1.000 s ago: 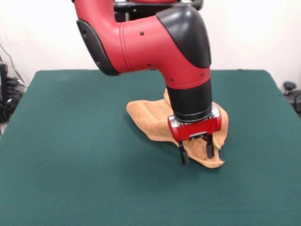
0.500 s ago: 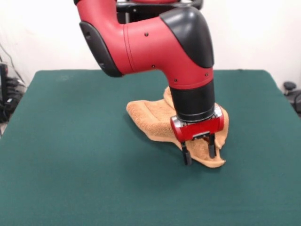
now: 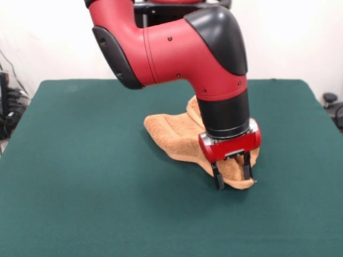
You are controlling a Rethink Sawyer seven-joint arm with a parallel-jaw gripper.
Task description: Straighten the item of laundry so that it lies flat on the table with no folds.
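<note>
The item of laundry (image 3: pixel 174 136), an orange-tan terry towel, lies crumpled and folded near the middle of the dark green table (image 3: pixel 80 176). My gripper (image 3: pixel 233 176) points straight down over the towel's near right corner. Its two black fingers (image 3: pixel 219 178) stand apart on either side of that corner, their tips down at the cloth, so the gripper is open. The red and black arm hides the towel's far right part.
Bare green table top spreads wide on every side of the towel. Dark cables and gear sit past the table's left edge (image 3: pixel 8 112), and a small black object (image 3: pixel 331 101) sits beyond the right edge.
The gripper has shifted a little right and nearer along the towel's corner and come lower. Its fingers stay apart. The towel's near corner looks slightly pressed.
</note>
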